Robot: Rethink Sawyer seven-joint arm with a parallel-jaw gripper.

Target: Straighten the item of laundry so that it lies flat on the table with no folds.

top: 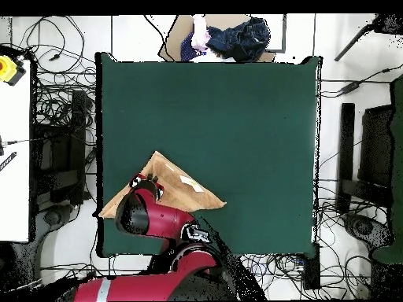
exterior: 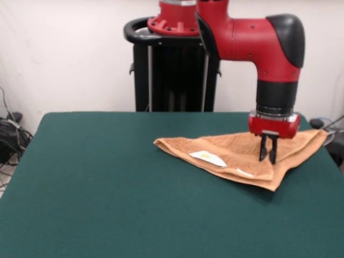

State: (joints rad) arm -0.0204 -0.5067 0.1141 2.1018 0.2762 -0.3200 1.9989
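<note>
The light orange towel point(exterior: 236, 150) lies folded into a triangle on the right part of the dark green table point(exterior: 107, 177). A white label point(exterior: 208, 157) shows on its top layer. Its right corner reaches the table's right edge. My gripper point(exterior: 267, 159) points straight down on the towel's right half. Its fingers are close together, with their tips pressed into the cloth near the front folded edge. In the overhead view the towel point(top: 177, 185) sits at the table's point(top: 236, 118) lower left. The red arm point(top: 142, 216) covers the gripper there.
The black pedestal point(exterior: 174, 70) stands behind the table's far edge. Cables point(exterior: 11, 134) lie on the floor at the left. In the overhead view a pile of clothes, some dark blue, is beyond the far edge.
</note>
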